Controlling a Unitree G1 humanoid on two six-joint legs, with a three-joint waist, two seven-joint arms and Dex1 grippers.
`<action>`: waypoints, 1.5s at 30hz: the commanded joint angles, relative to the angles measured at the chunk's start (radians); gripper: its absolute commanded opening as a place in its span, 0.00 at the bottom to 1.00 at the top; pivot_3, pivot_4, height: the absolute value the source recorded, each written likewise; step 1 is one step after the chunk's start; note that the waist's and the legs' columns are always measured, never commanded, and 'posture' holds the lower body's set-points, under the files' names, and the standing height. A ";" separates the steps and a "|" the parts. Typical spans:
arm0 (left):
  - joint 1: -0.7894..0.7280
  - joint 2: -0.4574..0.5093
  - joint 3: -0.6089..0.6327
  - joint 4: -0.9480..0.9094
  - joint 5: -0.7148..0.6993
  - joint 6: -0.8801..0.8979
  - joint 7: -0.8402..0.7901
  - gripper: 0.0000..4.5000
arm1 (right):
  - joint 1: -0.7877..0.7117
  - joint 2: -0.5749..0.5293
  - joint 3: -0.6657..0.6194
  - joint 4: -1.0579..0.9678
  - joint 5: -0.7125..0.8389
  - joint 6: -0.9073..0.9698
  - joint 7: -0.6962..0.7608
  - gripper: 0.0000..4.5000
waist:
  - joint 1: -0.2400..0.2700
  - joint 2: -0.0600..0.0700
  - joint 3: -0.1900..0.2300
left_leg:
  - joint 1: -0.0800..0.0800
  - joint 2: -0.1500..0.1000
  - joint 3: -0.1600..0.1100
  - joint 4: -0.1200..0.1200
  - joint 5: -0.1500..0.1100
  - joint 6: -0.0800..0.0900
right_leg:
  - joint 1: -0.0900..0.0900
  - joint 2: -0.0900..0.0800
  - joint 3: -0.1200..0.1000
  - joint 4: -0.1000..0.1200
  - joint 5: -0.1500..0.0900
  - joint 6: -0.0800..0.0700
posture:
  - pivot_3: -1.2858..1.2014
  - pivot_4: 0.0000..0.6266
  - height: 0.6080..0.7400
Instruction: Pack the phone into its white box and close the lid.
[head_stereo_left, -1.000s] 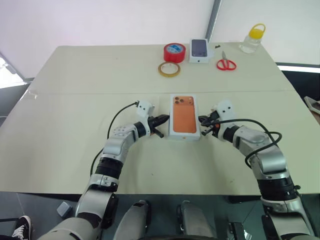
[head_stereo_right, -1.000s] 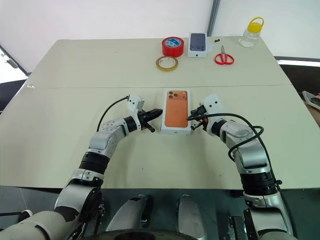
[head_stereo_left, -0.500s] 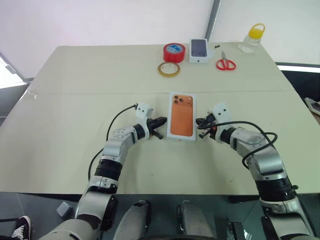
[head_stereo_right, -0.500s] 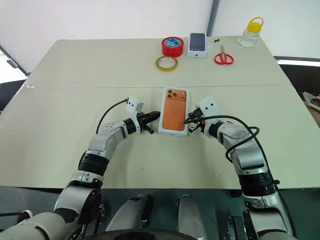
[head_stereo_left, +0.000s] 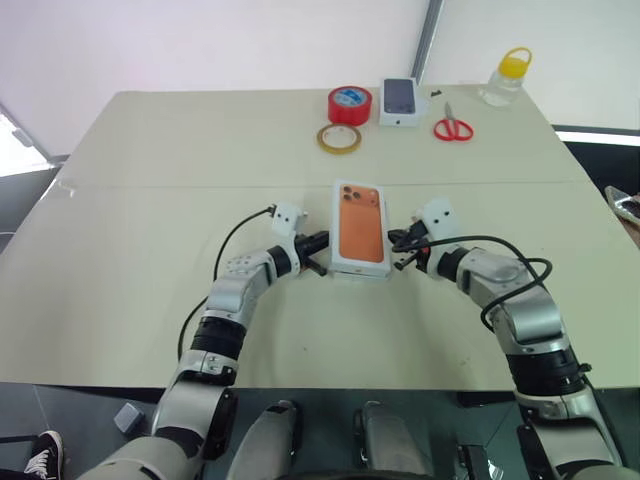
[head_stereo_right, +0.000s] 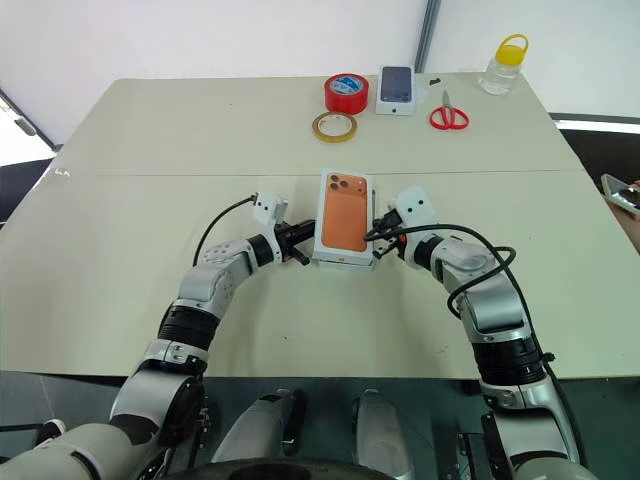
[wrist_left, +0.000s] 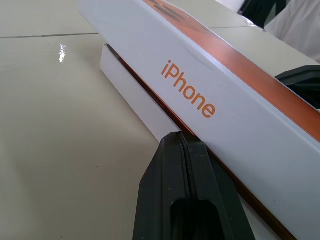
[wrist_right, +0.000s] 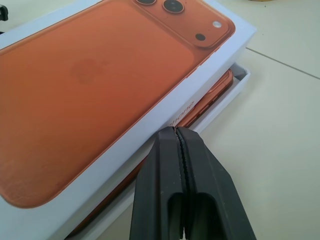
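Note:
The lid, white with an orange phone picture on top and "iPhone" on its side, lies tilted and slightly askew over the white box at the table's middle. Under the raised lid edge an orange strip of the phone shows inside the box. My left gripper is shut, its tip against the lid's left side wall. On the opposite side, my right gripper is also shut, its tip at the lid's right wall, just above the box rim.
At the table's far edge sit a red tape roll, a tan tape ring, a small white box with a dark phone picture, red scissors and a yellow-capped bottle.
The lid has shifted a little to the left and away and now sits more skewed. Both shut grippers have stayed at its sides, the right one nudged slightly inward.

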 joint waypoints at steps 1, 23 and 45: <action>-0.007 0.009 0.002 -0.014 0.000 -0.018 0.007 0.00 | -0.001 -0.004 -0.004 -0.025 -0.001 -0.017 0.002 0.01 | -0.001 0.000 0.000 | 0.000 0.000 0.000 0.000 0.000 0.000 | 0.000 0.000 0.000 0.000 0.000 0.000 | 0.52 0.24 1.00; -0.021 0.029 -0.070 -0.005 0.060 -0.033 -0.019 0.00 | 0.027 -0.024 -0.034 -0.051 0.009 -0.005 -0.010 0.01 | 0.000 0.000 0.000 | 0.000 0.000 0.000 0.001 0.000 0.000 | 0.000 0.000 0.000 0.000 0.000 0.000 | 0.52 0.24 1.00; -0.053 0.062 0.027 -0.044 -0.029 0.006 0.004 0.00 | -0.004 -0.064 -0.062 0.007 0.004 -0.041 0.016 0.01 | 0.000 0.000 0.000 | 0.000 0.000 0.000 0.002 0.000 0.000 | 0.001 0.000 0.000 0.000 0.000 0.000 | 0.52 0.24 1.00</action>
